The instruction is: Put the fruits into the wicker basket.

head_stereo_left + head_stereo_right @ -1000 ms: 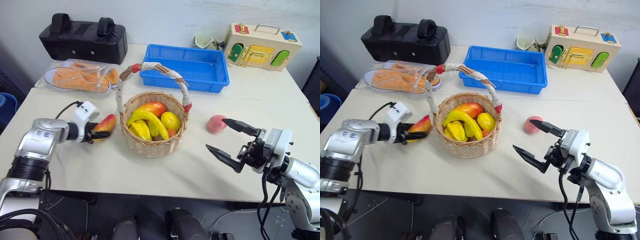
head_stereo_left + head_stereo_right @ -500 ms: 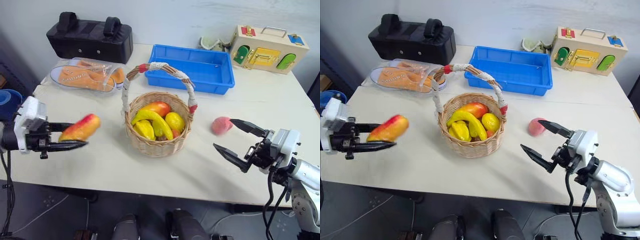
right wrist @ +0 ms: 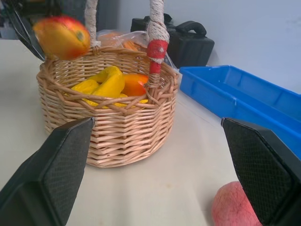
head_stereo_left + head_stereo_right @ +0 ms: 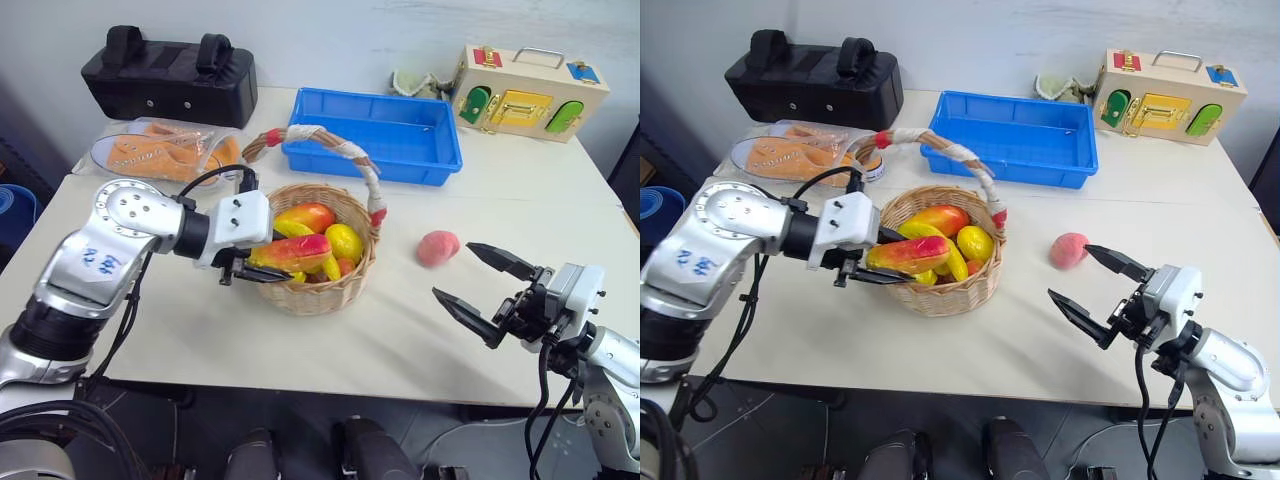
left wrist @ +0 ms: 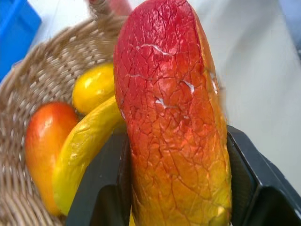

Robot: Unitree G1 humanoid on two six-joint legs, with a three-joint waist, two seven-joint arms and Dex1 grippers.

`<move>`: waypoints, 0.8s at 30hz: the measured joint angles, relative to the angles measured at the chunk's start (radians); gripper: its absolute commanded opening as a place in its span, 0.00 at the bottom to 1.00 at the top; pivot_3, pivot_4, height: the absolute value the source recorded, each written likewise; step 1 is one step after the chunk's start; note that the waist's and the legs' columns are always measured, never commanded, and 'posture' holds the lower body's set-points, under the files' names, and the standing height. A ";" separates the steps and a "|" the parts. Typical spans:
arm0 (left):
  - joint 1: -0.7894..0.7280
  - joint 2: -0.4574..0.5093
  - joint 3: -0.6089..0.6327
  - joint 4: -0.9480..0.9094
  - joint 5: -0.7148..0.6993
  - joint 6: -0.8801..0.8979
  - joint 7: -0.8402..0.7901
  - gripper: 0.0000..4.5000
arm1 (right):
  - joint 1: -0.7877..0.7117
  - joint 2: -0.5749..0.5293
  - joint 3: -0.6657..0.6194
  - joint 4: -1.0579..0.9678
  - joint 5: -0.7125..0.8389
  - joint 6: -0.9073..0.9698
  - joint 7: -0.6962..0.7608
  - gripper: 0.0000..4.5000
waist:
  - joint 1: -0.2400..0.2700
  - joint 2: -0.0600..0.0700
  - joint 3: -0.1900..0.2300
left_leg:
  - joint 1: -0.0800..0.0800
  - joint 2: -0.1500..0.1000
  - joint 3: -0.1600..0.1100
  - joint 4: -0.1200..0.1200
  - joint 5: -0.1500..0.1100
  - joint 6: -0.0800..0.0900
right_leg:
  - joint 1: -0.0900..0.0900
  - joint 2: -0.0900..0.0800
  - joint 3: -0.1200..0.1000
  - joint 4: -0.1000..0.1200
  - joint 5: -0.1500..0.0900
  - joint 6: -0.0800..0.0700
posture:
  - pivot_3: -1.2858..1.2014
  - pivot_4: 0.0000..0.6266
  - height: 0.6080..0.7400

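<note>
- Waiting nearest, the right gripper [image 4: 487, 285] spreads its 2 fingers wide, grasping nothing, near 1 peach [image 4: 438, 247] on the table [image 4: 400, 340].
- Left gripper [image 4: 262, 262] clamps 1 mango [image 4: 291, 254] over the basket [image 4: 318, 290]; inside lie a banana [image 4: 956, 262] and other fruits.
- Farther: 1 blue tray [image 4: 372, 135], shoes [image 4: 160, 152], 1 black bag [image 4: 167, 78], 1 wooden box [image 4: 530, 92]. No writing is readable.
</note>
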 measured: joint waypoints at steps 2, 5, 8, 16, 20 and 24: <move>-0.021 -0.037 -0.021 0.049 0.061 -0.013 0.042 0.45 | 0.004 0.011 0.003 -0.015 -0.001 -0.002 -0.009 1.00 | 0.000 0.001 0.000 | 0.000 0.000 0.000 0.001 0.000 0.000 | 0.000 0.000 0.001 0.001 0.000 0.000 | 0.52 0.24 1.00; -0.020 -0.084 -0.038 0.088 0.094 -0.025 0.052 0.66 | 0.013 0.016 0.003 -0.025 -0.003 -0.010 -0.020 1.00 | -0.001 0.001 0.000 | -0.001 0.000 0.000 0.000 0.000 0.000 | -0.001 0.000 0.001 0.001 0.000 0.000 | 0.52 0.24 1.00; -0.020 -0.096 -0.029 0.086 0.080 -0.016 0.023 0.88 | 0.031 0.018 0.004 -0.025 -0.007 -0.014 -0.027 1.00 | -0.004 0.001 0.000 | -0.001 0.001 0.001 0.000 0.000 -0.001 | -0.002 0.000 0.001 0.001 0.000 0.000 | 0.52 0.24 1.00; 0.037 -0.039 0.165 0.066 -0.058 -0.061 -0.077 1.00 | 0.057 0.039 -0.006 -0.016 -0.012 -0.046 -0.032 1.00 | -0.008 0.001 0.000 | 0.001 0.001 0.001 0.000 0.001 -0.002 | -0.002 0.000 0.001 0.003 0.000 0.000 | 0.52 0.24 1.00; 0.161 -0.004 0.341 0.038 -0.237 -0.045 -0.166 1.00 | 0.113 0.057 -0.071 0.033 -0.007 -0.066 -0.053 1.00 | -0.005 0.001 0.000 | 0.000 0.001 0.000 0.000 0.001 -0.002 | -0.001 0.000 0.001 0.003 0.000 0.000 | 0.52 0.24 1.00; 0.339 0.058 0.450 0.047 -0.293 0.017 -0.199 1.00 | 0.196 0.100 -0.160 0.101 0.001 -0.111 -0.066 1.00 | -0.006 0.001 0.000 | 0.001 0.001 0.000 -0.001 0.000 -0.001 | 0.000 0.000 0.001 0.002 -0.001 0.000 | 0.52 0.24 1.00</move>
